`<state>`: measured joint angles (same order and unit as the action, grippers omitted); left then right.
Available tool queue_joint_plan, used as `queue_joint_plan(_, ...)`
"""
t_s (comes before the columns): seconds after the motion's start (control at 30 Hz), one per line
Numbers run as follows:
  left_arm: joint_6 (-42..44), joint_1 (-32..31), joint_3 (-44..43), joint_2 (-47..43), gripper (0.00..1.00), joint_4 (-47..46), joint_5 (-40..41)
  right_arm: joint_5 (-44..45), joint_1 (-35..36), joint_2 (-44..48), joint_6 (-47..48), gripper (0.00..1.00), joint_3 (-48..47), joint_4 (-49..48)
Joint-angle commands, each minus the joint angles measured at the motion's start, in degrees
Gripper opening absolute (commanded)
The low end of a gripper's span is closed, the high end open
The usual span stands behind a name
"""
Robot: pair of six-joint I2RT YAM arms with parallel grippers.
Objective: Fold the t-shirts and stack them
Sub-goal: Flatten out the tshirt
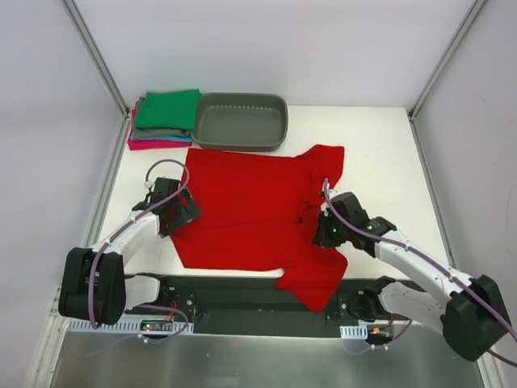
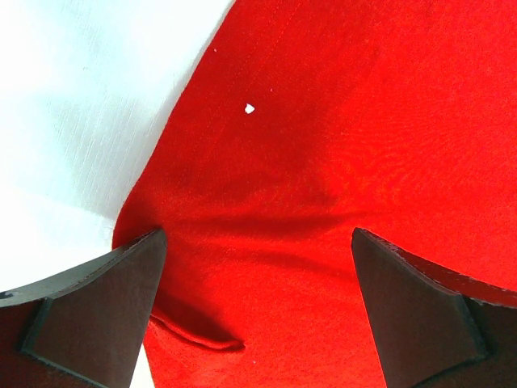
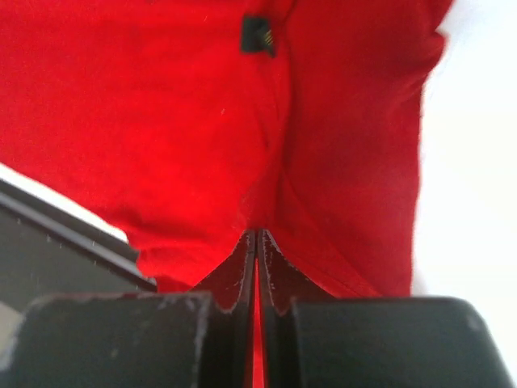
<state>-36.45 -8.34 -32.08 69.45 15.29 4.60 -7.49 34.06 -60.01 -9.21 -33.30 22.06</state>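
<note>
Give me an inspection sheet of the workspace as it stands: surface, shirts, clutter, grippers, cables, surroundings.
Surface: white table, no spills seen.
Job's things: red t-shirt spread flat, one sleeve over the near edge; folded stack, green on top, far left.
Clutter: grey tub, empty, beside the stack.
Grippers: left gripper open over the shirt's left edge; right gripper shut on a pinch of red cloth.
Cables: purple cables along both arms, no snag seen.
Surroundings: white walls, metal frame posts.

Top cam high, near side, over whole table (image 1: 380,162); wrist cams close-up; shared: red t-shirt (image 1: 242,210)
</note>
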Motion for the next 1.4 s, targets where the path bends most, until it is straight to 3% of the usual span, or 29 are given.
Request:
queue_joint_plan(0.0, 0.9, -0.4, 0.6, 1.8, 0.99, 1.3, 1.0, -7.9, 1.4, 4.0, 2.5, 0.01, 4.2, -0.4)
queue_joint_plan(0.3, 0.1, -0.4, 0.4, 2.9, 0.99, 1.8, 2.4, -7.3, 3.3, 5.3, 1.8, 0.01, 9.1, 1.2)
queue_joint_plan(0.37, 0.1, -0.4, 0.3, 3.6, 0.99, 2.0, 3.0, -9.4, 3.4, 5.3, 2.5, 0.09, 9.4, 1.1)
queue_joint_plan(0.43, -0.3, -0.4, -0.2, 4.2, 0.99, 2.7, 4.1, -9.8, 3.4, 6.1, 3.1, 0.19, 9.2, 1.2)
queue_joint_plan(0.5, -0.6, -0.5, -0.7, 4.5, 0.99, 3.5, 5.1, -8.4, 3.5, 7.0, 3.5, 0.41, 7.8, 2.8)
queue_joint_plan(0.67, -1.2, -0.5, -1.0, 3.7, 0.99, 4.4, 4.2, -4.2, 1.6, 9.9, 4.9, 0.64, 2.9, 4.6)
queue_joint_plan(0.83, -0.7, -0.5, -0.8, 4.1, 0.99, 3.3, 3.3, -7.7, -1.2, 6.8, 6.3, 0.98, 0.4, -5.6)
queue_joint_plan(0.97, 0.0, -0.5, -0.6, 4.9, 0.99, 2.3, 2.8, -9.4, -1.3, -4.2, 7.7, 0.99, -6.8, -6.6)
queue_joint_plan(1.2, 0.8, -0.5, -0.1, 6.4, 0.99, 0.4, 1.1, 0.1, -2.1, -13.6, 7.6, 0.95, -11.9, -6.3)
queue_joint_plan(1.37, 1.0, -0.5, -0.5, 7.8, 0.99, 0.4, 0.6, -6.4, -2.3, -17.4, 7.1, 0.89, -13.3, -6.8)
